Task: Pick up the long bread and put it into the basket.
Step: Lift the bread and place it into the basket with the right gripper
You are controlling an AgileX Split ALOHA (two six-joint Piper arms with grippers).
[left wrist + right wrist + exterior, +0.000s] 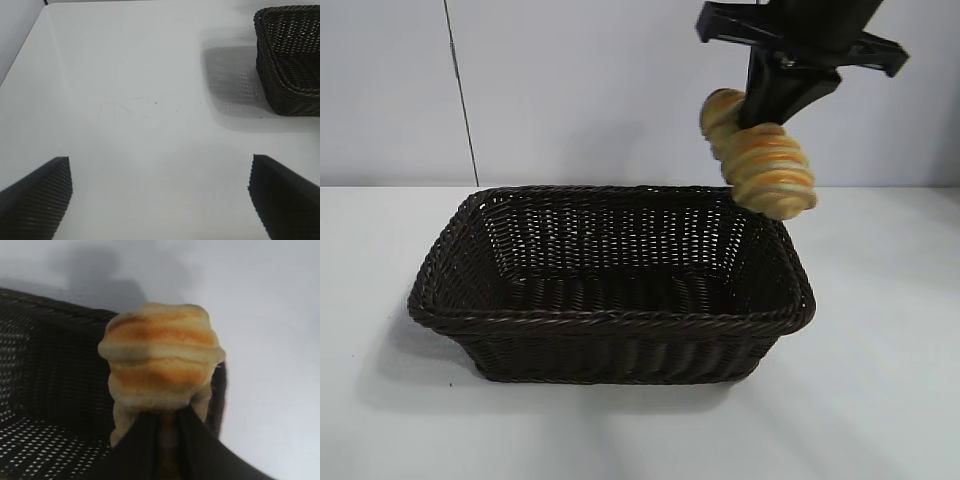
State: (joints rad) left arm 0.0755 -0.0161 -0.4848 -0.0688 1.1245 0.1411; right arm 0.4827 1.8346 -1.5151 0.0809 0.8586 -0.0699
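Observation:
My right gripper is shut on the long bread, a golden loaf with orange-brown ridges, and holds it in the air above the far right corner of the basket. In the right wrist view the bread is pinched between my fingers, with the basket's rim below it. The dark brown wicker basket stands on the white table and holds nothing. My left gripper is open and empty, well above the table, with a corner of the basket off to one side.
The white table runs all round the basket. A pale wall stands behind it, with a thin dark cable hanging down at the left.

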